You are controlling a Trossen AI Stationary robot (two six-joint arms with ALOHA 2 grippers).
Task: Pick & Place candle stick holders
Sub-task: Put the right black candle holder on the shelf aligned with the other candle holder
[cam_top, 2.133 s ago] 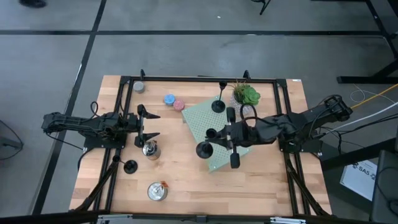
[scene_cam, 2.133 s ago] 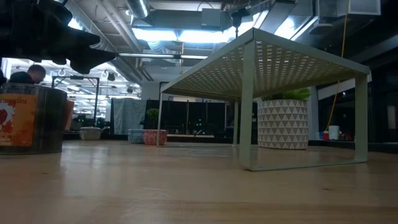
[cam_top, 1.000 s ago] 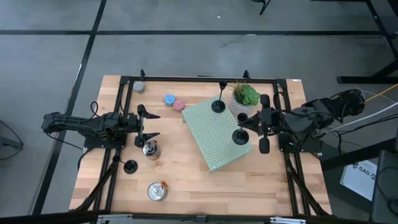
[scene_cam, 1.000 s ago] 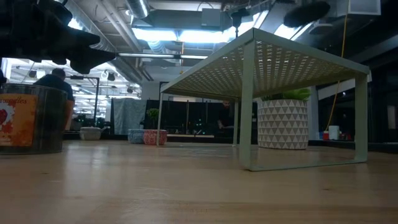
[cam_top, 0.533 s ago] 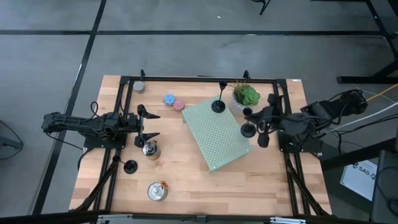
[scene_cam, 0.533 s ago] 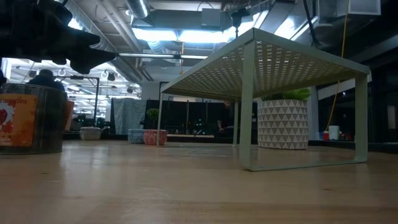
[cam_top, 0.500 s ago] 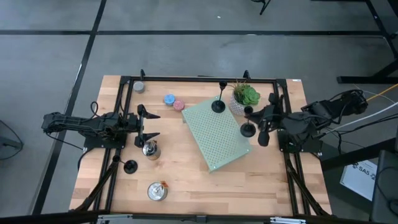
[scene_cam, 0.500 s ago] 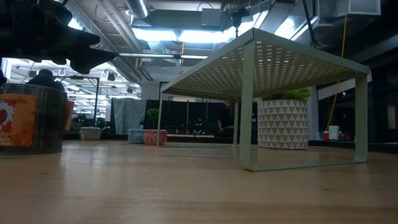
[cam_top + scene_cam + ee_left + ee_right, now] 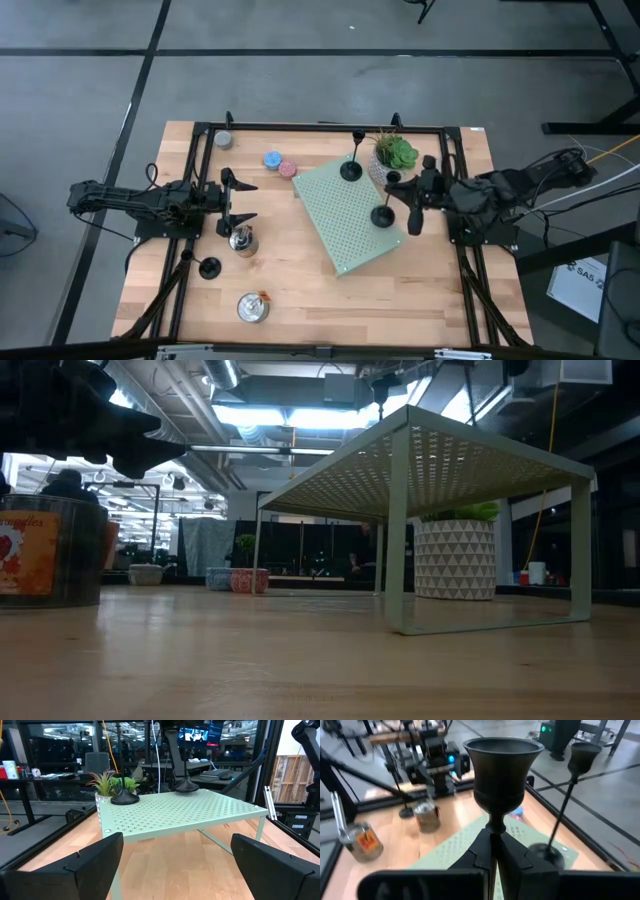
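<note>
One black candle stick holder (image 9: 502, 780) is pinched by its thin stem between the fingers of the right gripper (image 9: 495, 851), its cup upright above them; from above, its round base (image 9: 382, 216) shows over the right part of the pale green perforated shelf (image 9: 345, 222), near the shelf's edge on the side of the right arm. A second candle stick holder (image 9: 351, 170) stands upright on the far corner of that shelf, just beside the potted plant (image 9: 396, 153); the right wrist camera shows it (image 9: 567, 790) a little beyond the held one, with its base on the perforated top. The third candle stick holder (image 9: 208, 267) stands on the bare wooden table (image 9: 290, 300), well apart from the shelf, on the left arm's side. The left gripper (image 9: 240, 204) hangs over the table left of the shelf with its fingers spread wide, nothing between them. Just in front of it sits a shiny silver tin (image 9: 241, 241), and a second silver tin with a red mark (image 9: 253, 307) lies nearer the table's front edge. A blue candle (image 9: 272, 159) and a pink candle (image 9: 288, 169) sit side by side near the shelf's far left corner, and a small grey round tin (image 9: 223, 140) rests by the far left corner of the table.
</note>
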